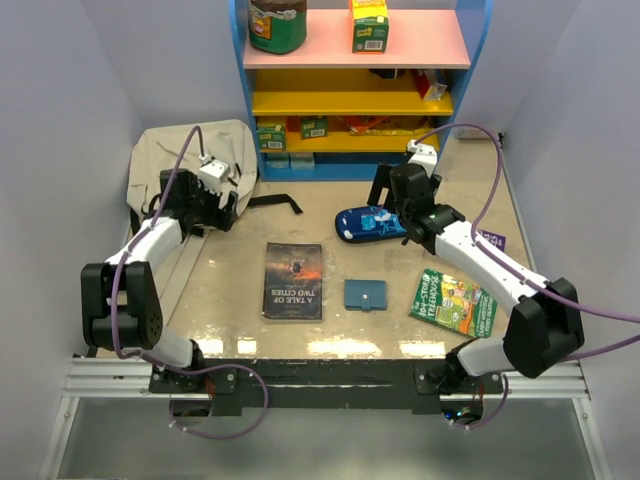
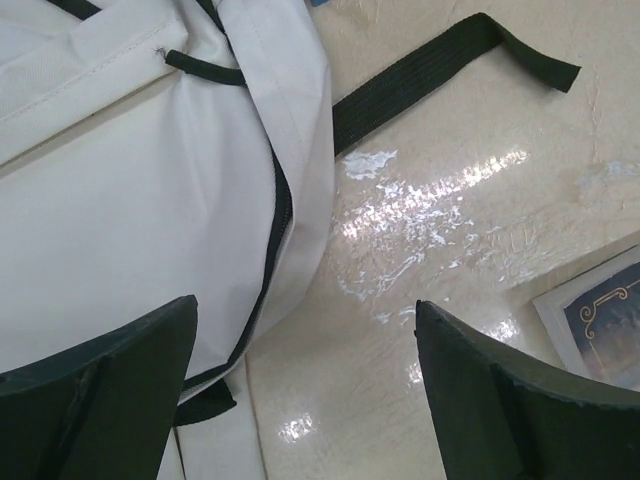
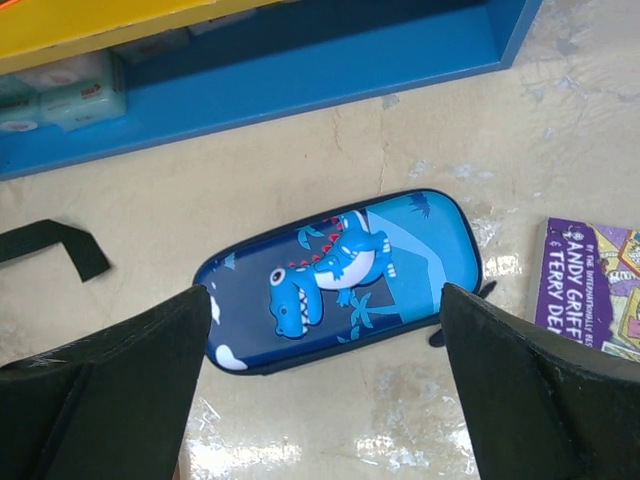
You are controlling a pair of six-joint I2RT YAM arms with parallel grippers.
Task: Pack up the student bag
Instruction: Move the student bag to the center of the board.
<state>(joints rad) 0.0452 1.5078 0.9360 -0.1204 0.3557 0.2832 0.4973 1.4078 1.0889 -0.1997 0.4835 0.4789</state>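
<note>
The student bag (image 1: 190, 160) is a beige canvas backpack lying at the far left; its black zipper trim shows in the left wrist view (image 2: 130, 200). My left gripper (image 1: 226, 212) is open and empty, hovering over the bag's right edge and the bare table (image 2: 305, 400). My right gripper (image 1: 398, 218) is open and empty above the right end of a blue dinosaur pencil case (image 1: 366, 223), which lies between my fingers in the right wrist view (image 3: 340, 275). A dark book (image 1: 294, 280), a small blue notebook (image 1: 365, 294) and a green book (image 1: 454, 301) lie on the table.
A blue shelf unit (image 1: 360, 100) with stocked shelves stands at the back centre. A black bag strap (image 1: 275, 203) trails right from the bag (image 2: 440, 70). A purple book (image 1: 493, 240) lies at the right (image 3: 595, 285). Walls close in both sides.
</note>
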